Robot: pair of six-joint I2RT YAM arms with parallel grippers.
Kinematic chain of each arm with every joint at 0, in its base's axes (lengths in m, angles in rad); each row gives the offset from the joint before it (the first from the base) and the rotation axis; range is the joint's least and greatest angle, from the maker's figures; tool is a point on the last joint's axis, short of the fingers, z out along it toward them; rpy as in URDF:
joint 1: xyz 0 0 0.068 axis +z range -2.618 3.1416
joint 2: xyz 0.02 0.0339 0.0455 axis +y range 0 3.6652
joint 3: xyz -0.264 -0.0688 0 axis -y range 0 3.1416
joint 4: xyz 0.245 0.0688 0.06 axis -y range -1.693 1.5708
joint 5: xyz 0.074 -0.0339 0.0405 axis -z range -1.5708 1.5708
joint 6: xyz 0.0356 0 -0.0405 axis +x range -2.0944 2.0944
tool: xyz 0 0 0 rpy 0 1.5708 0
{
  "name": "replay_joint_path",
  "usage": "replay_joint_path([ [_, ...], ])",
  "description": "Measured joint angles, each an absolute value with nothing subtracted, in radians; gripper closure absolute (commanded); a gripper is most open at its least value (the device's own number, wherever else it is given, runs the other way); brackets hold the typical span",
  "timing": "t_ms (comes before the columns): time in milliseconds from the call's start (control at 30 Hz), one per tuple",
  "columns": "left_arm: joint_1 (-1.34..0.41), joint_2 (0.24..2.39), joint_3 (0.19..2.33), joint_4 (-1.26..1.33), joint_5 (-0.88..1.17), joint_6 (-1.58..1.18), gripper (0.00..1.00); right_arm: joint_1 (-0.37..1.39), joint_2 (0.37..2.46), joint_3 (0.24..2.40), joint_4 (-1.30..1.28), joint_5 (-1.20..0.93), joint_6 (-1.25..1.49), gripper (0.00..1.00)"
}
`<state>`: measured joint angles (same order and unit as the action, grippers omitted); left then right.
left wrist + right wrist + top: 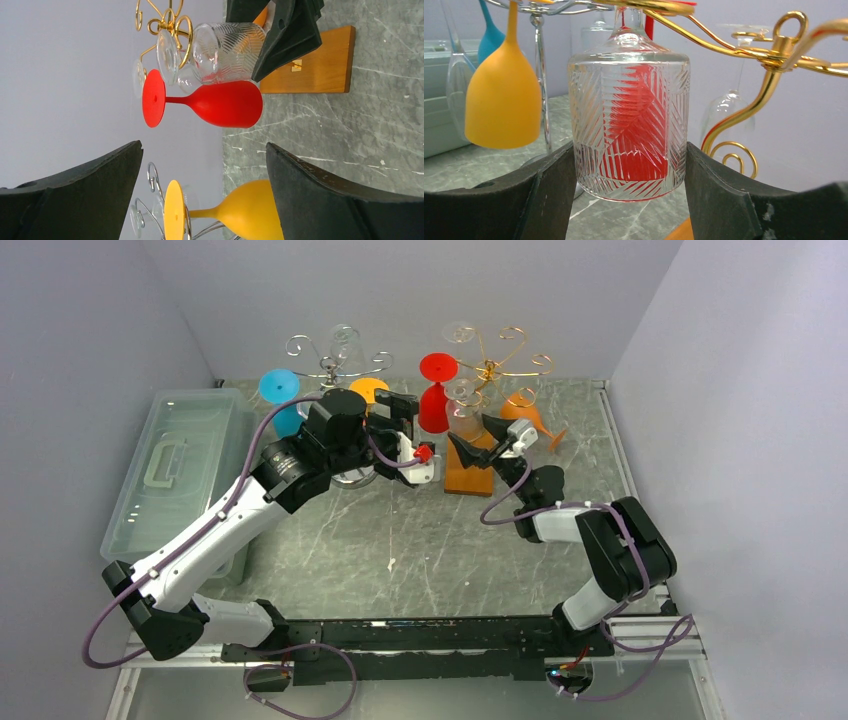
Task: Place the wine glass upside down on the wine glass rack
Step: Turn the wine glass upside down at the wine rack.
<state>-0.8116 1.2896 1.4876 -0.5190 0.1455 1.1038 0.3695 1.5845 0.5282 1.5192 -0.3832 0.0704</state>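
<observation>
The clear wine glass with a cut ribbed pattern point(629, 125) is inverted, stem up at a wire arm of the gold curled-wire rack point(774, 55). Your right gripper point(629, 167) pinches its bowl on both sides, jaws partly spread around it. Whether the foot is seated in the arm is out of frame. Release it unseated and the glass would likely drop onto the rack's wooden base point(310, 65). The opaque red wine glass point(225, 104) sits just behind, and a careless withdrawal could knock it. Your left gripper point(205, 175) stands wide apart and empty, near the yellow wine glass point(250, 210).
</observation>
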Motion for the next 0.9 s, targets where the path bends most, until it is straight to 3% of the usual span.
replay_joint_path([
  [900, -0.812, 1.293, 1.488, -0.514, 0.133, 1.102, 0.01, 0.384, 1.531, 0.459, 1.535, -0.35, 0.077, 0.48],
])
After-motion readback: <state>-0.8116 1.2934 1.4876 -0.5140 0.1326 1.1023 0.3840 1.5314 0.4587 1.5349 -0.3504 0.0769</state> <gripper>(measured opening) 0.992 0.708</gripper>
